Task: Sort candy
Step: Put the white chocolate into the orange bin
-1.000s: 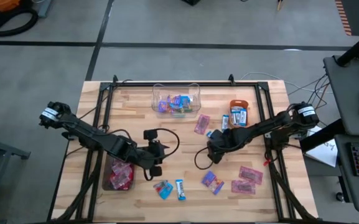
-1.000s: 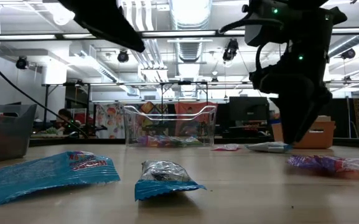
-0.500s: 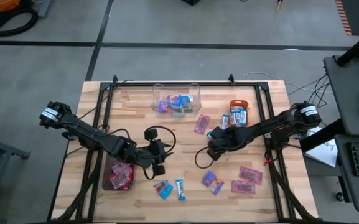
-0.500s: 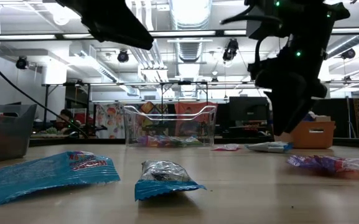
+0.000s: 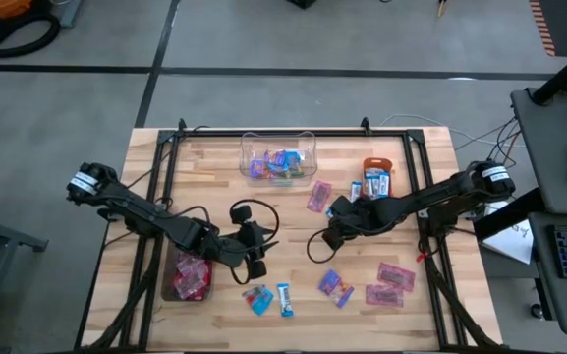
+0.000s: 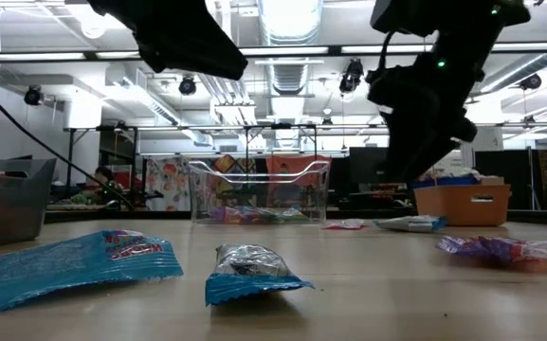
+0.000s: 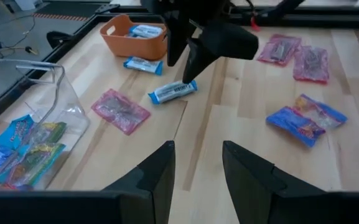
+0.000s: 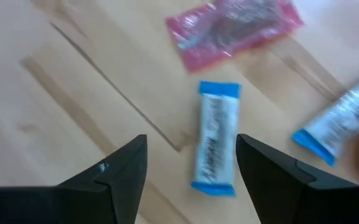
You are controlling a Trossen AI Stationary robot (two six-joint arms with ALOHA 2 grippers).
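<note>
Wrapped candy lies scattered on the wooden table. My right gripper is open and hovers above a blue-and-white candy, its fingers on either side of it without touching. A pink candy lies flat just beyond it. My left gripper is open, above bare wood left of centre. A teal candy, a blue-and-white candy and a purple candy lie flat near the near edge.
A clear box with candy stands at the far edge. An orange bowl holds blue-and-white candy on the far right. A dark bin of red candy sits under my left arm. Two pink candies lie near right.
My right gripper has risen and moved toward the far edge, now above the blue-and-white candy. My left gripper has drifted a little toward the table's right. No candy has moved.
</note>
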